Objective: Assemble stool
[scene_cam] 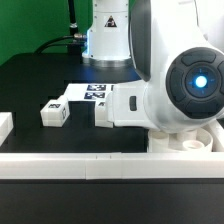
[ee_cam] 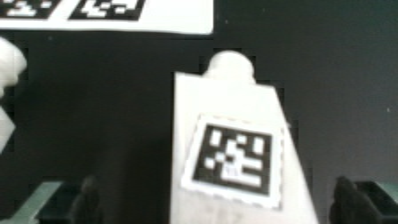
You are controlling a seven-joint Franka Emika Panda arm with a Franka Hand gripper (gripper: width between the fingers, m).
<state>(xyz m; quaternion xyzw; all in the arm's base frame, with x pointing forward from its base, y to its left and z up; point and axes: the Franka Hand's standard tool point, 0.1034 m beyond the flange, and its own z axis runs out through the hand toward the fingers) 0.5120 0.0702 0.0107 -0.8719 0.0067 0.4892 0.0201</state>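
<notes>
Gripper (ee_cam: pixel 214 203) wide open, holding nothing. Jaws sit either side of 1 leg (ee_cam: pixel 228 125), likely centring for a side pinch.

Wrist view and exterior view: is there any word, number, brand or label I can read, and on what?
No readable words, numbers or brands in either view.
White blocky plastic stool leg: black-and-white square tag, a pattern only, no text.
Flat white marker board: similar tags, blurred, no text.
Small white leg, exterior view: tag too small to read.
</notes>
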